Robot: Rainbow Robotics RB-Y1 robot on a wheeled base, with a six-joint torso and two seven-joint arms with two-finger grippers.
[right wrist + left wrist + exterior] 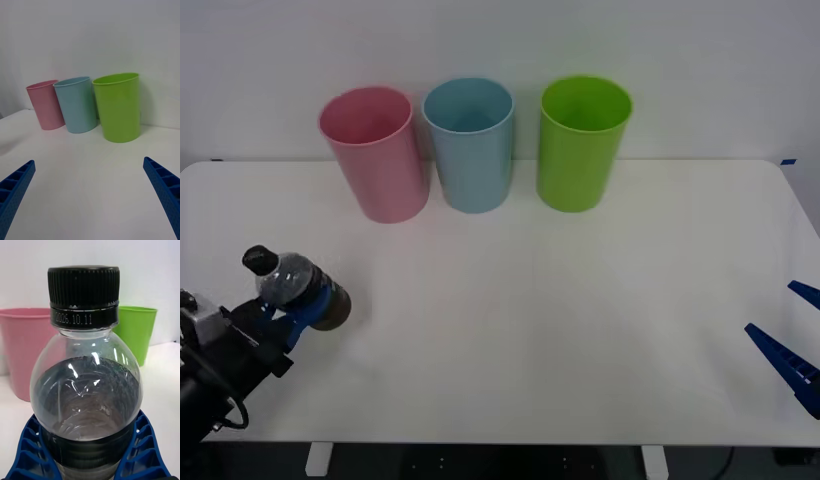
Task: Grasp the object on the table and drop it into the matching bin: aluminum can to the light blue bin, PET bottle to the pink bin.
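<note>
Since the bottle (298, 287) sits clamped between the ribbed blue fingers (32, 450) of the left pincer (292, 312), over the near left part of the table (560, 320), the grasp looks done; I cannot tell for sure whether it is lifted clear of the tabletop. By my judgement the carry to the pink bin (375, 153) and the release over its mouth are what is left. The bottle is small, of clear thin plastic with a rounded shoulder, a ridged black cap (83, 285) and a dark lower half. It tilts with the cap toward the far left in the front view.

The pink bin stands at the far side of the table, farthest left in a row of 3 tall, smooth, slightly tapered plastic cups. The light blue bin (471, 143) is just beside it, and a green bin (582, 141) stands to the right of that. All 3 are upright with open mouths.

The right pincer (792, 340) waits at the near right edge of the plain white table, its 2 fingers spread wide and holding nothing.
</note>
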